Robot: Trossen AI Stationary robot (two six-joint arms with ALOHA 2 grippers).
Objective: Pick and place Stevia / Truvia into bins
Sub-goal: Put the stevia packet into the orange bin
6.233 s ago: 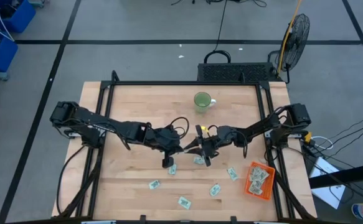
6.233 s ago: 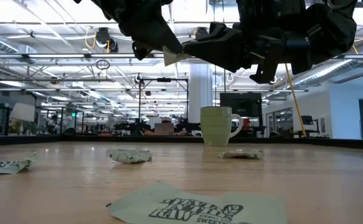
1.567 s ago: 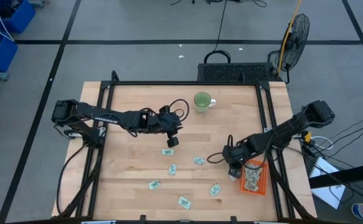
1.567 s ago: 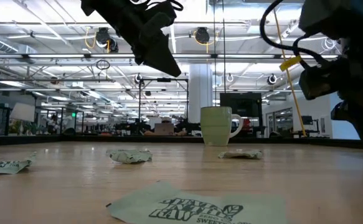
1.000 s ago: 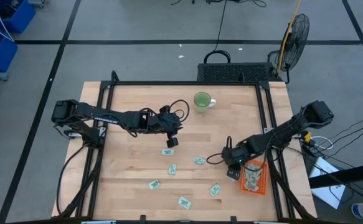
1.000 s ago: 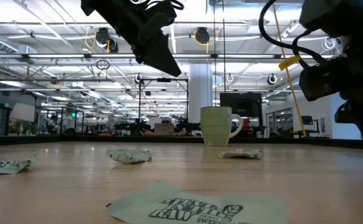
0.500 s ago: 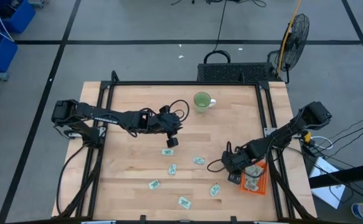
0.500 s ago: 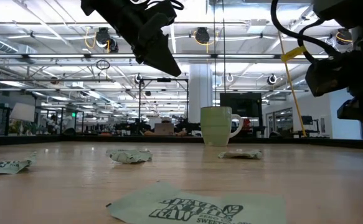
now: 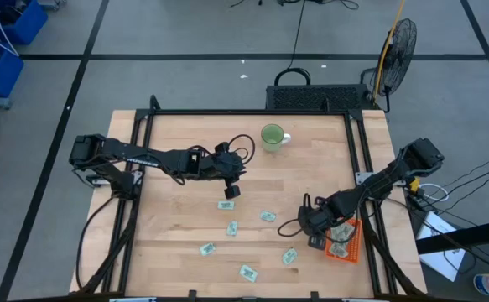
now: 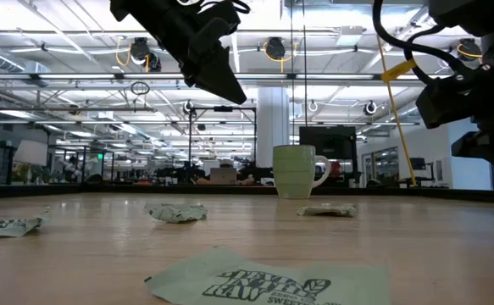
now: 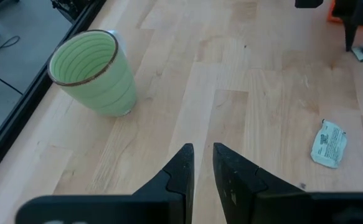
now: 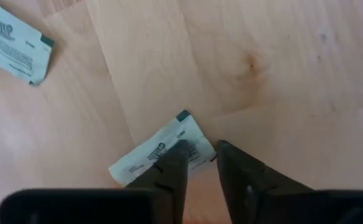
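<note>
Bare table left; sachets and mug scattered mid-table.

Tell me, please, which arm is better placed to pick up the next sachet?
The right: right gripper hangs directly above a sachet beside the orange bin. The left gripper waits mid-table.

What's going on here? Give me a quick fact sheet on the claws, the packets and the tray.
Left claw: raised over the table middle, nearly closed, empty.
Right claw: low beside the orange tray, fingers narrowly apart above a sachet lying flat on the wood, not gripping it.
Tray contents: several sachets already inside.
Loose sachets: seven on the table, in its near half.
Green mug: upright near the far edge, untouched.
</note>
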